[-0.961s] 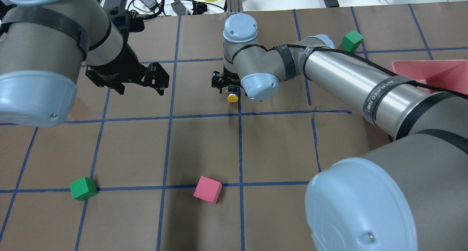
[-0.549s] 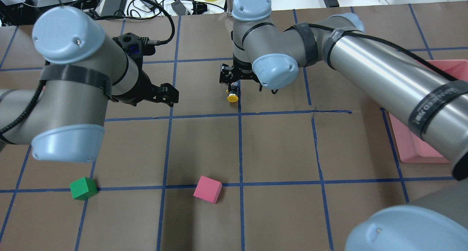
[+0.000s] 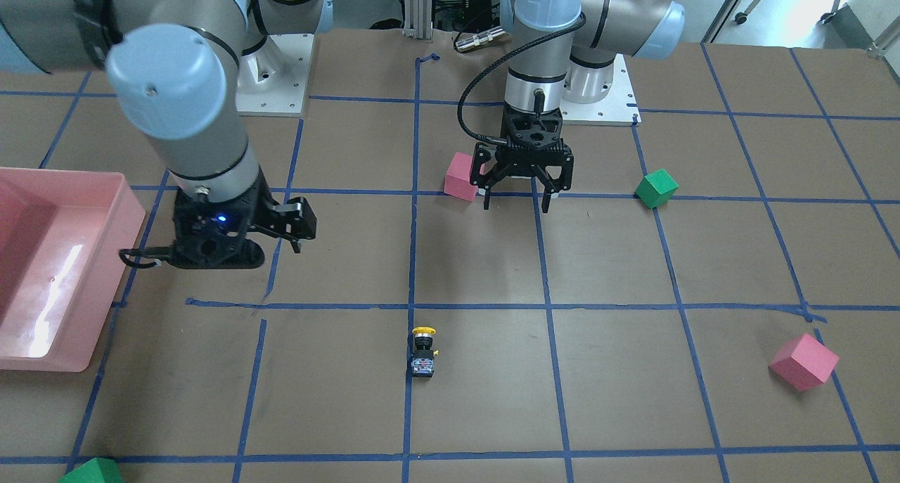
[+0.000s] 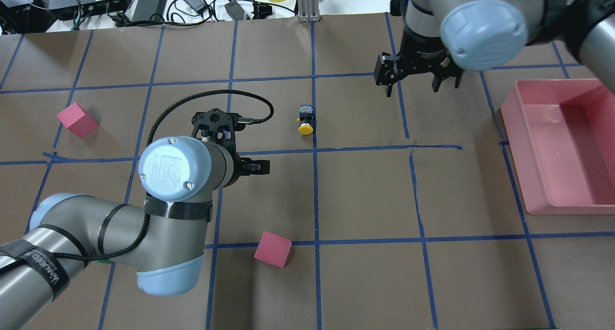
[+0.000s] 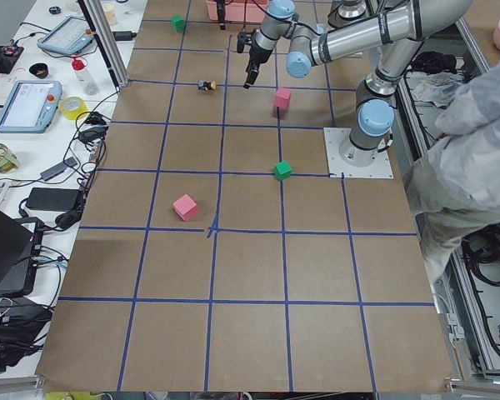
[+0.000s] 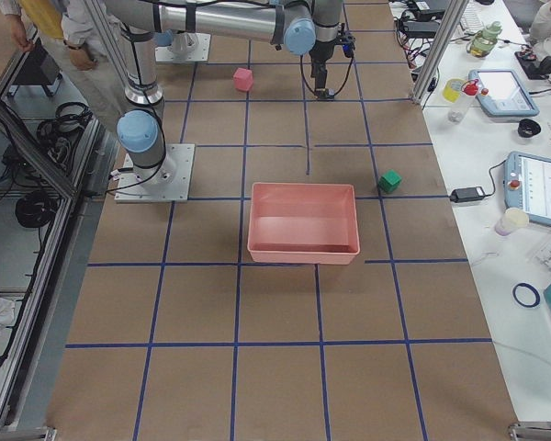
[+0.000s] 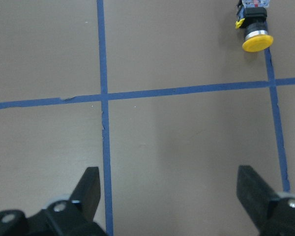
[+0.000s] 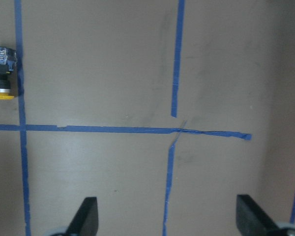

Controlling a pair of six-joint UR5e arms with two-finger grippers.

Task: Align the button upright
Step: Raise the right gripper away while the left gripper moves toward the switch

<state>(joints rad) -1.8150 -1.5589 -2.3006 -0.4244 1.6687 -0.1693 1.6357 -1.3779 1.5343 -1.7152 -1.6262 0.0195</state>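
Observation:
The button [image 4: 305, 120] lies on its side on a blue tape line, its yellow cap toward the robot's base and its black-and-silver base away. It also shows in the front view [image 3: 422, 353], the left wrist view [image 7: 255, 29] and the right wrist view [image 8: 0, 73]. My left gripper [image 3: 517, 200] is open and empty, hovering nearer the robot and to the left of the button; its fingers frame bare table [image 7: 169, 182]. My right gripper [image 4: 415, 87] is open and empty, raised to the far right of the button [image 8: 167, 211].
A pink bin [image 4: 596, 205] stands at the right edge. A pink cube [image 4: 272, 249] lies near the front middle, another [image 4: 77, 120] at the left. A green cube [image 3: 656, 188] sits beside the left arm, another [image 3: 91, 472] at the far corner. Cables lie beyond the far edge.
My right gripper has moved from just over the button up and to the far right. My left arm has come down. The button has not moved.

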